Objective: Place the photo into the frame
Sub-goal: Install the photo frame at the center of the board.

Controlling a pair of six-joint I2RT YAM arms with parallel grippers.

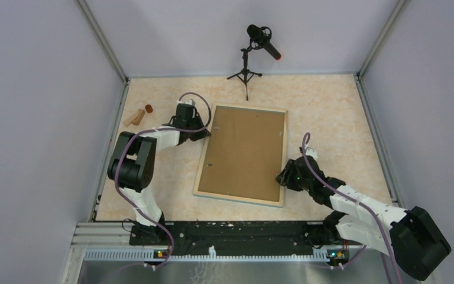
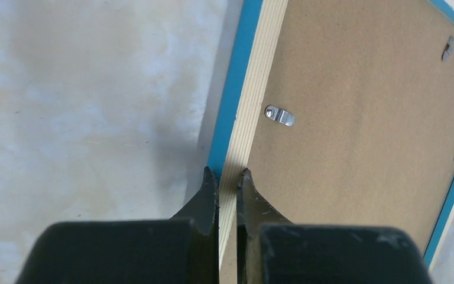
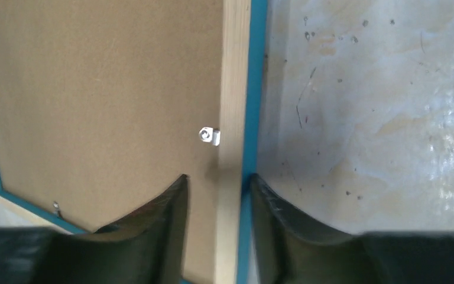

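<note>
1. The bench (image 1: 331, 118) is carrying the frame (image 1: 285, 160) at its middle. The frame is lying face down, its brown backing board (image 1: 242, 154) showing upward.
2. The left arm (image 1: 153, 139) is pinching its jaws together on the frame's left rail.
3. The right arm (image 1: 354, 201) is holding its jaws apart astride the right rail, not clamping it.
4. A microphone on a tripod (image 1: 254, 53) is standing at the far edge.

Left claw (image 2: 229, 177) tight, right claw (image 3: 217, 184) ajar
</note>
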